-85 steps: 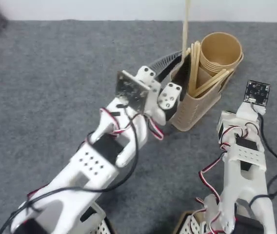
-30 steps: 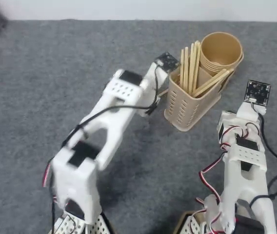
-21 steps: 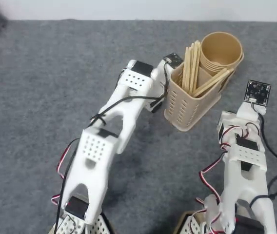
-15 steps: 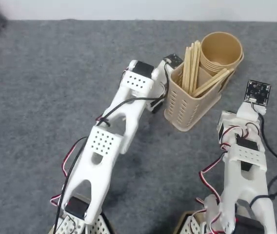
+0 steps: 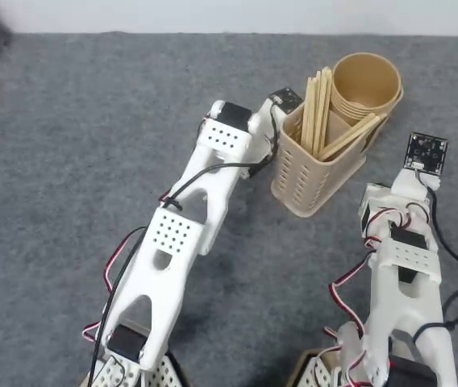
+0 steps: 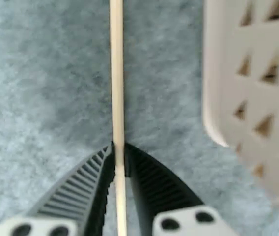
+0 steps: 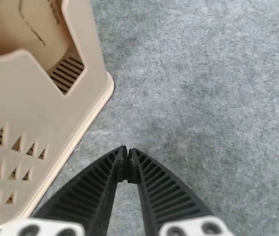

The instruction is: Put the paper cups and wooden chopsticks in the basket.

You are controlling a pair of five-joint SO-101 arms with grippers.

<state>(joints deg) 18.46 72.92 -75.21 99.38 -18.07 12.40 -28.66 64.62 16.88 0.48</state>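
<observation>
**Left arm dropped beside basket, one stick still outside**

Since approx 3 s ago the left arm has gone from raised and bent over the basket (image 5: 314, 184) to stretched out low along its side. In the last half sec it has barely moved. Right arm hasn't moved.

Done so far: stack of cups (image 5: 364, 79) sits in the basket's far end. A bundle of chopsticks (image 5: 319, 109) stands next to it, w/ a couple more leaning across.

Left to do: left gripper (image 6: 119, 150) is clamped on one chopstick (image 6: 116, 73), which runs out past the tips over the grey carpet (image 6: 41, 73). It's outside the basket, just beside the wall. Can't tell if it's lifted or touching the carpet.

Right gripper (image 7: 127, 166) has jaws closed, nothing between them, near the basket's corner.

Judgement: nearly finished; prob. just this stick left to lift over the rim & drop in.
</observation>
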